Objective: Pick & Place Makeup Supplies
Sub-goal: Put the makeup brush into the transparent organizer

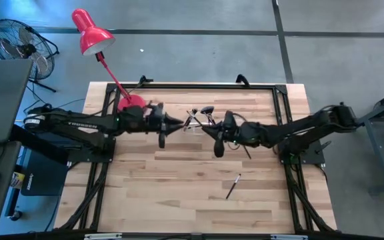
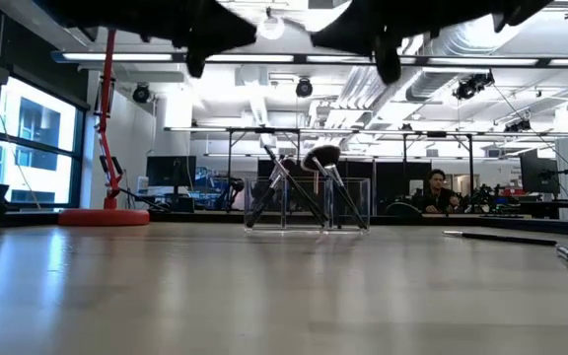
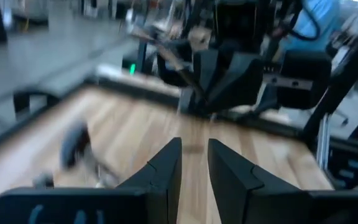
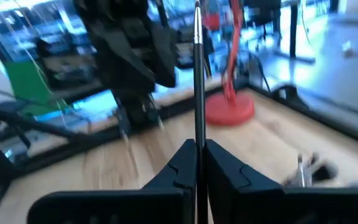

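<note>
The right gripper (image 4: 199, 163) is clamped on a thin dark liner pencil (image 4: 199, 74), whose shaft rises straight up out of the pinch between the two fingers (image 4: 180, 167) and ends in a silvery band near its top. In the high view this gripper (image 1: 217, 134) hangs over the middle of the wooden table (image 1: 179, 193), its arm reaching in from the table's right edge.

Just ahead of it, toward the left arm, stands the small clear plastic holder (image 1: 193, 121) with several brushes leaning in it. From the low view the holder (image 2: 309, 205) rests on the tabletop with slim handles crossing inside it and a brush with a fluffy black head (image 2: 320, 157) tilted above its rim.

The left gripper (image 1: 168, 123) is on the holder's other side, close beside it and facing the right gripper across it. In its own wrist view the left gripper (image 3: 194, 171) shows its fingers (image 3: 166, 171) standing a little apart with nothing between them; bare wood shows through the gap.

Behind and to the side of the right gripper, nearer the front edge of the table, a single dark pencil-like liner (image 1: 233, 187) lies flat on the wood, well apart from both grippers.

Beyond the left gripper, at the table's back corner, sits the round base of a red desk lamp (image 1: 131, 101).
</note>
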